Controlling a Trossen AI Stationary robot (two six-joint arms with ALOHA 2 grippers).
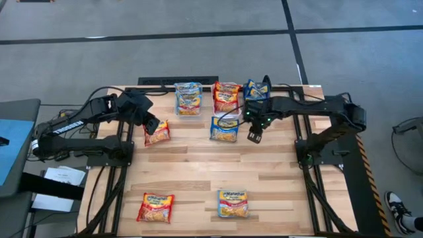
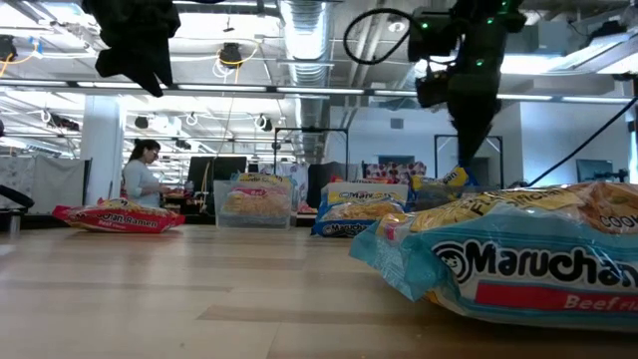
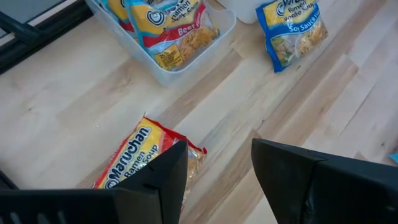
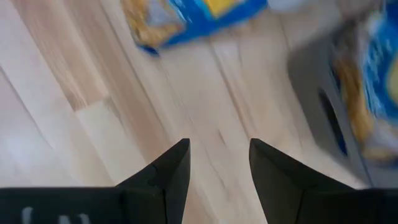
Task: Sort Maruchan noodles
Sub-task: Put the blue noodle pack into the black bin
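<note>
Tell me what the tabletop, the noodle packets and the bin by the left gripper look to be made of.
Tabletop: wood, pale planks with visible grain and seams, smooth matte finish.
Noodle packets, such as the red one: thin printed plastic film, probably; it is glossy and crinkled at the sealed edges.
Bin: clear plastic, apparently rigid; the packets inside show through its wall.

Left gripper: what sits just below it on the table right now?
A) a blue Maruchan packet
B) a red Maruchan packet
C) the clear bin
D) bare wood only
B: the open left gripper hangs empty just over the red Maruchan packet lying on the wooden table, with the clear bin farther off.
</note>
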